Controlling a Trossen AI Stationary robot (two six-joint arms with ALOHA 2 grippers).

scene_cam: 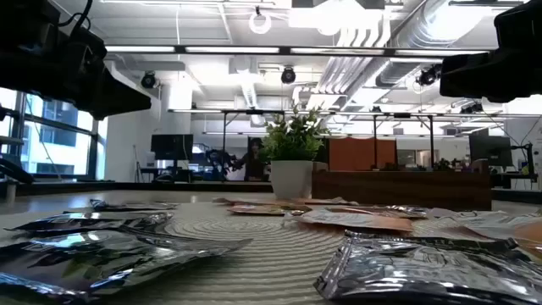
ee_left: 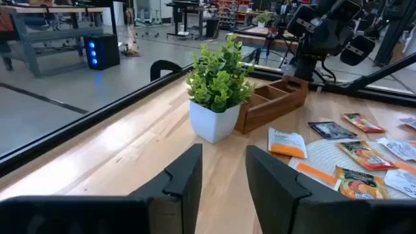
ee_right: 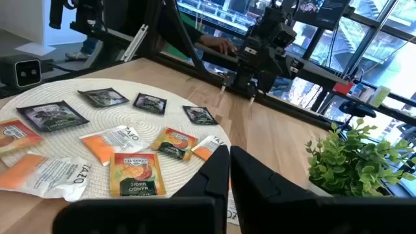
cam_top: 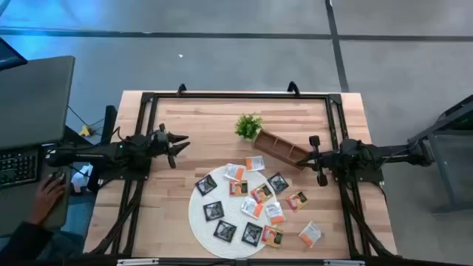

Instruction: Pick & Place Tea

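Observation:
The tea lies as several flat square sachets on and beside a round pale woven mat at the near middle of the table. Some sachets are black, others white and orange. One white and orange sachet lies on the bare wood near the right. My left gripper hovers over the table's left side, open and empty, pointing at the plant. My right gripper hangs at the table's right side by the tray's end, shut and empty.
A small green potted plant stands at the far middle. Beside it a long brown wooden tray runs slanting toward the right. A black frame borders the table. A person's hand rests on a desk to the left.

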